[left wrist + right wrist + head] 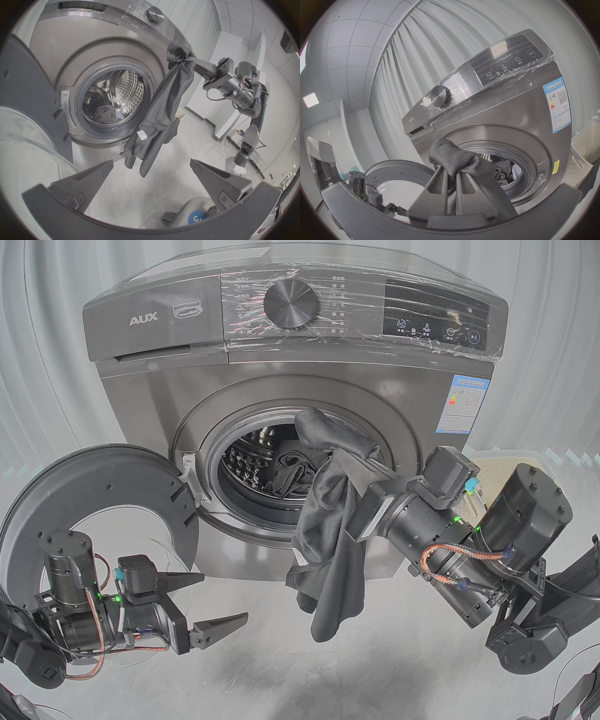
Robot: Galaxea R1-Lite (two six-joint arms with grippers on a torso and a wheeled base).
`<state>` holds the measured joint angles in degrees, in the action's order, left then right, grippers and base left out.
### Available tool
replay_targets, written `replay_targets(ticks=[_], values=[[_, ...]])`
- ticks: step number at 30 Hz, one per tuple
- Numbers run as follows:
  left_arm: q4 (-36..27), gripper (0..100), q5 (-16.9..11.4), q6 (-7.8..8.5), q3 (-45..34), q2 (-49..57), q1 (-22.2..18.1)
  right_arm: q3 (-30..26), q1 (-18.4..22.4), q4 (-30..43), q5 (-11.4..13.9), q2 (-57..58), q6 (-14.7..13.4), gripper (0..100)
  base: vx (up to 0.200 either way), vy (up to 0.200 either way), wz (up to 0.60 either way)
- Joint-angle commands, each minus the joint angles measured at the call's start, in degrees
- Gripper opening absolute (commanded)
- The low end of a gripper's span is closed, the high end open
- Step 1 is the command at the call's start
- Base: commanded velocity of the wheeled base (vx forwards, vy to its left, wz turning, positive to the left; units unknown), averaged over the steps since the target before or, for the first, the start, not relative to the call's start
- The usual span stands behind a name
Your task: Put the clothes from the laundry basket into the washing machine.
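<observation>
A grey front-loading washing machine stands ahead, its round door swung open to the left. Dark clothes lie inside the drum. My right gripper is shut on a dark grey garment right in front of the drum opening; the cloth hangs down past the lower rim toward the floor. The same garment bunches over the shut fingers, and it shows as a hanging garment from the left side. My left gripper stands open low at the left, below the door, holding nothing.
A cream perforated laundry basket sits right of the machine, behind my right arm; the basket stands beside the machine's side. Bare grey floor lies in front. White curtains hang behind the machine.
</observation>
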<state>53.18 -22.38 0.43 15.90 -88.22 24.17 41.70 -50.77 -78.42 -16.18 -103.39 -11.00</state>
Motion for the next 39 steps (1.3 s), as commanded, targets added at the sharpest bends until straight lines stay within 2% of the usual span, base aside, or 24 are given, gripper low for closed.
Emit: replay_targets(ticks=[1,6,9,24,26,33,36,39], values=[[3.69,100,0.32,-0.08,1.86,-9.25,0.0,-0.04,-0.11,-0.15,-0.08,0.12,0.01,0,0.0,0.0,0.0],[7.21,100,1.02,-0.16,2.21,-13.03,0.26,-0.13,-0.2,-0.24,-0.08,0.12,0.01,0,0.0,0.0,0.0],[9.31,100,0.85,0.45,1.77,-15.22,0.26,-0.04,-0.73,-0.24,-0.08,0.2,0.01,0,0.0,0.0,0.0],[20.13,100,0.5,-0.34,2.91,-28.5,0.61,-0.13,-1.26,-0.42,-0.26,0.12,0.01,0,0.0,0.0,0.0],[24.43,100,0.67,-0.43,3.0,-33.33,0.96,-0.22,-1.52,-0.42,-0.35,0.2,0.01,0,0.0,0.0,0.0],[35.24,100,1.02,-2.71,4.32,-41.33,1.31,-0.48,-1.87,-0.42,-0.35,0.2,0.01,0,0.0,0.0,0.0],[35.42,100,0.94,-2.8,5.2,-42.29,1.58,-0.48,-2.05,-0.42,-0.43,0.2,0.01,0,0.0,0.0,0.0],[35.42,100,1.02,-3.59,6.34,-42.91,1.67,-0.48,-2.14,-0.42,-0.43,0.2,0.01,0,0.0,0.0,0.0]])
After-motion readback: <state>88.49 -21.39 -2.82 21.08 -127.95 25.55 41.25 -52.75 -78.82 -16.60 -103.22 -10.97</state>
